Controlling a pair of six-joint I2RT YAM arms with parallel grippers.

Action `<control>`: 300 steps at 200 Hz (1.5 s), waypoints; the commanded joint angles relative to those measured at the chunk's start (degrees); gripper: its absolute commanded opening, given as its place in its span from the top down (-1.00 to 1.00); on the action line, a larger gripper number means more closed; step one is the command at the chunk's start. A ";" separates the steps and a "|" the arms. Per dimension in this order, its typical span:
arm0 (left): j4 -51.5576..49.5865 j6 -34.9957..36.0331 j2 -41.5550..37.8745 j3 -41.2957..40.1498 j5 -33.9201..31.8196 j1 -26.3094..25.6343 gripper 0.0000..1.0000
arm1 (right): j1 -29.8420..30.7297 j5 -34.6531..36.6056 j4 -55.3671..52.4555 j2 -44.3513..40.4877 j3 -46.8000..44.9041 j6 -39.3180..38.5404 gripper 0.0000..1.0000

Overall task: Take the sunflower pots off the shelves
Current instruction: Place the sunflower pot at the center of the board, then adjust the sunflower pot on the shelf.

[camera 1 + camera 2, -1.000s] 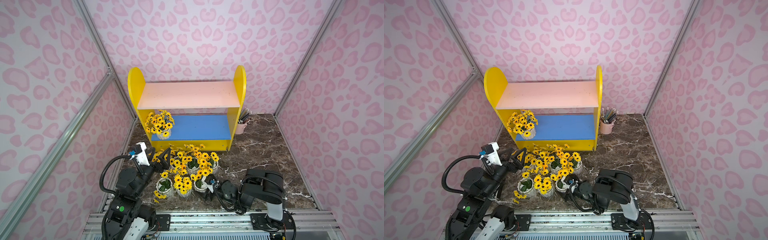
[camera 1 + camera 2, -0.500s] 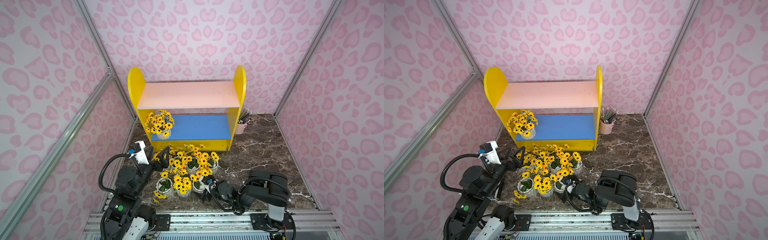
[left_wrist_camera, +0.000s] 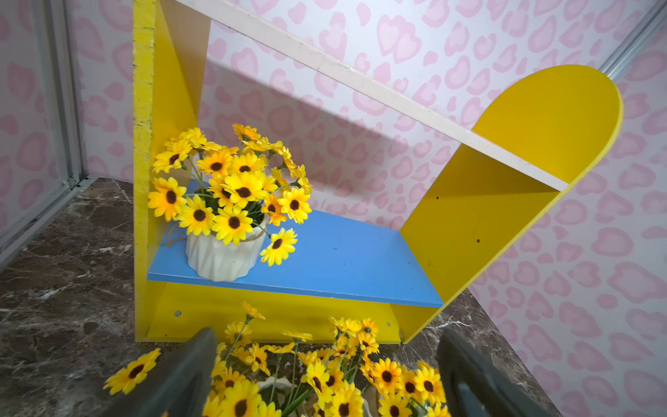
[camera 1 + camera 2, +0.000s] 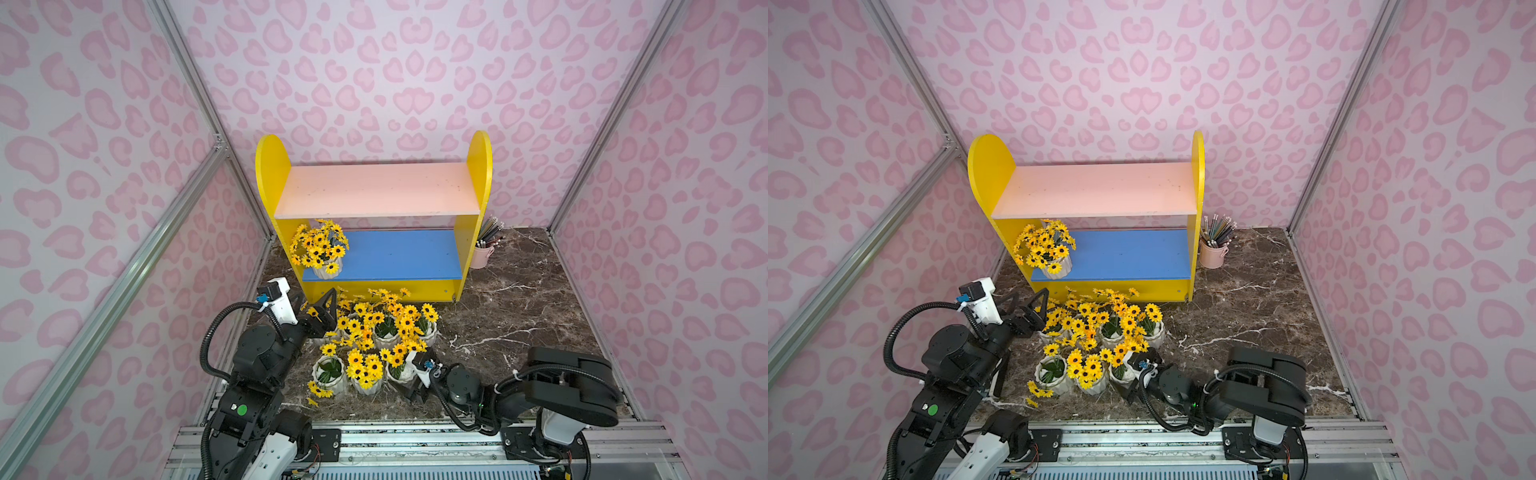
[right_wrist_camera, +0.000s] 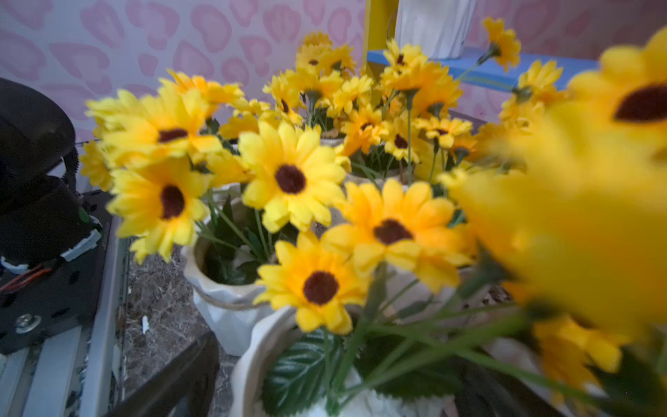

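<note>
The yellow shelves (image 4: 478,166) have a pink upper board with nothing on it. On the blue lower board (image 4: 399,253), at its left end, stands one sunflower pot (image 4: 320,253) (image 3: 223,252). Several more sunflower pots (image 4: 374,340) stand clustered on the floor in front. My left gripper (image 4: 320,307) (image 3: 325,382) hovers open over the cluster's back left, facing the shelved pot. My right gripper (image 4: 409,380) (image 5: 330,390) is open low at the cluster's front right. Its jaws stand either side of a white pot (image 4: 399,372) (image 5: 274,343) on the floor.
A pink cup of pencils (image 4: 482,255) stands right of the shelves against the back wall. Pink patterned walls close in on three sides. The dark marble floor (image 4: 519,316) lies bare to the right of the pots. A metal rail (image 4: 415,436) runs along the front.
The left gripper has crept slightly toward the shelves. The right arm's elbow has swung out to the right while its gripper stays at the front pot.
</note>
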 commanded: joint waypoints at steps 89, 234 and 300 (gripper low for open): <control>3.93 -2.60 21.57 2.49 -12.27 -0.10 -0.92 | 1.61 7.75 -29.18 -42.21 -0.60 -8.93 -0.99; 13.00 6.87 49.28 14.17 -27.54 -1.43 -0.95 | -13.26 -3.38 -32.15 -59.07 -4.07 -3.15 -0.98; 21.73 12.50 52.58 13.87 -22.55 -0.27 -0.95 | -13.90 -4.40 -31.90 -58.83 -5.07 -2.89 -0.98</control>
